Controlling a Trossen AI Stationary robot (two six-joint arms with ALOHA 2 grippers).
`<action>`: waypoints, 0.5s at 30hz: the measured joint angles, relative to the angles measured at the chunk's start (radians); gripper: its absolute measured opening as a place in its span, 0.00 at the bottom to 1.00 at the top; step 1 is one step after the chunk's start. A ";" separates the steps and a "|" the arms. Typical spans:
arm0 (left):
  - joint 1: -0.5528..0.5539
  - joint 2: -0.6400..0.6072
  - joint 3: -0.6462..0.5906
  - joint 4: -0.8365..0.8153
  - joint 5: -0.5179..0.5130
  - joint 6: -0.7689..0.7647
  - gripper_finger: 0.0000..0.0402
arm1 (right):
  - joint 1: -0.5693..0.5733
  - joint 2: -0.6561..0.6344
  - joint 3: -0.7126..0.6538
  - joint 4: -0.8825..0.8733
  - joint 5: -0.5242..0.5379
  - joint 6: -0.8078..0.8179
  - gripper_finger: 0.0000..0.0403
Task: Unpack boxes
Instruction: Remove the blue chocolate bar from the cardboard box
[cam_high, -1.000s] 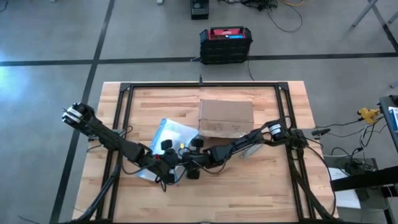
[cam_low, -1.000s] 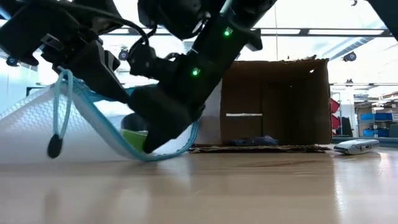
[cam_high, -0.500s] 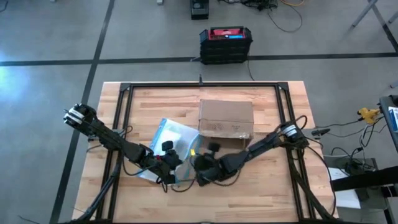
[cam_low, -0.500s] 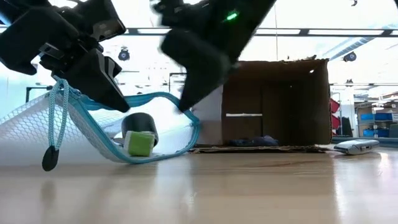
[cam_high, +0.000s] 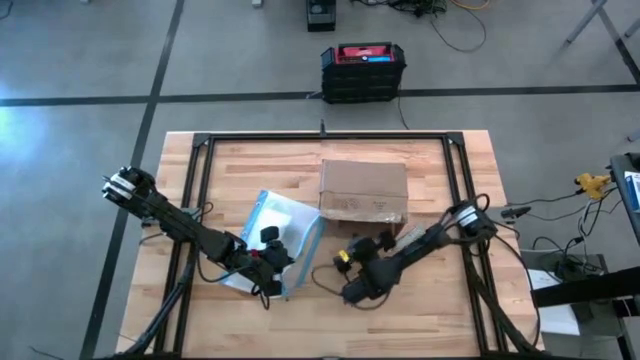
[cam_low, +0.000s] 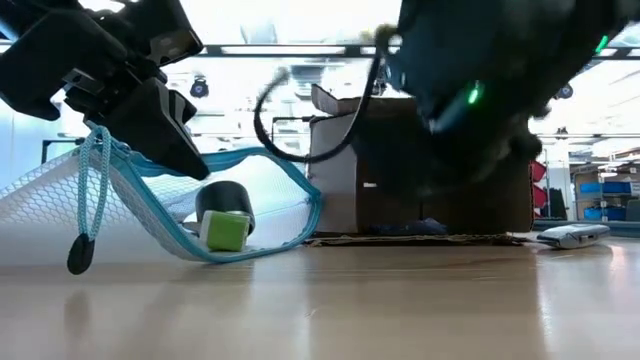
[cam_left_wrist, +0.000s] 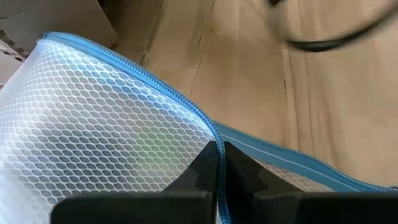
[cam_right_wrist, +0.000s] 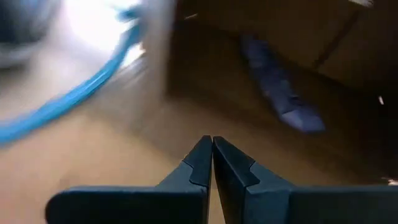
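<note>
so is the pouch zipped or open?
Open: the pouch mouth gapes in the low view, a green cube visible inside; left claw pinches its edge.

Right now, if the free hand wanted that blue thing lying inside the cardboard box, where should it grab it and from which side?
Probably at its near end, coming in level through the open front of the cardboard box. The blue thing lies flat and long on the box floor, so the right hand, shut and already facing the opening, would open and close across its narrow width. The left hand holds the mesh pouch.
</note>
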 joint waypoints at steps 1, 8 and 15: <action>0.000 0.000 0.000 0.000 0.000 0.000 0.00 | -0.018 0.003 -0.015 0.001 0.011 0.062 0.00; 0.000 0.000 0.000 0.003 -0.001 0.000 0.00 | -0.117 0.021 -0.084 0.011 0.130 0.266 0.00; 0.000 0.000 0.000 0.008 -0.001 -0.003 0.00 | -0.186 0.025 -0.108 0.017 0.221 0.255 0.00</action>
